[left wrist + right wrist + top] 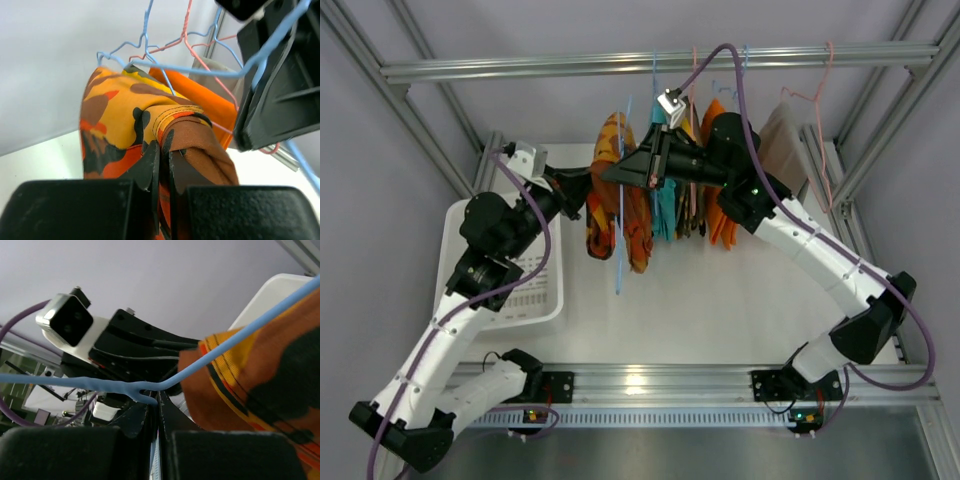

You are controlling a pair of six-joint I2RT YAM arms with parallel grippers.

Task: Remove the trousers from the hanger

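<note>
white basket [542, 285] on table [720, 300], L side | alu rail [520, 68] overhead | beige garment [780, 140] hung far R

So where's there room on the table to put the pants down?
The widest bare patch is the white table between the hanging patterned trousers and the near edge, bordered by the white basket and the right arm. It's crowded under the rail, where the teal trousers, left gripper and right gripper bunch together.
</note>
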